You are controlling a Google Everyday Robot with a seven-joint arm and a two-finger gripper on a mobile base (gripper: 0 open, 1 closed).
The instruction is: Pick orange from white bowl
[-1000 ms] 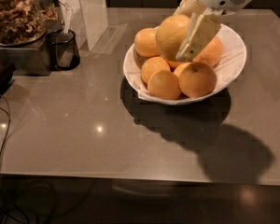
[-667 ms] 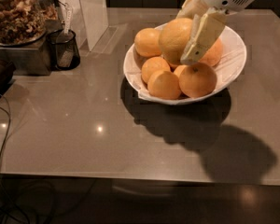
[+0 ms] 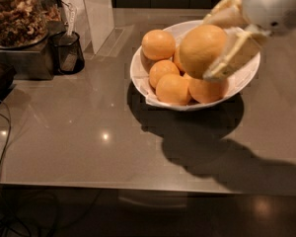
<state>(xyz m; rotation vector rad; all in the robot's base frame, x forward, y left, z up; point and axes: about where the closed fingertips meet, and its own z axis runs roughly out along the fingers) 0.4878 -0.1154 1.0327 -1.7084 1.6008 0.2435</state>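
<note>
A wide white bowl (image 3: 140, 78) stands on the grey table and holds several oranges. My gripper (image 3: 214, 46) reaches in from the upper right and is shut on one orange (image 3: 201, 49), held above the other fruit in the bowl. One cream finger (image 3: 226, 58) crosses the front right of the held orange; the other lies behind it at the top. Other oranges lie below: one at the back left (image 3: 158, 44), two at the front (image 3: 173, 88), and one under the held fruit (image 3: 207, 90).
A small black mesh cup (image 3: 67, 53) stands at the left, next to a metal stand with a glass jar of brown snacks (image 3: 17, 15). A white box (image 3: 96, 11) stands behind the cup. A black cable (image 3: 2, 147) hangs at the left edge.
The gripper has moved the orange a little to the right, away from the pile. The other oranges have stayed in the bowl.
</note>
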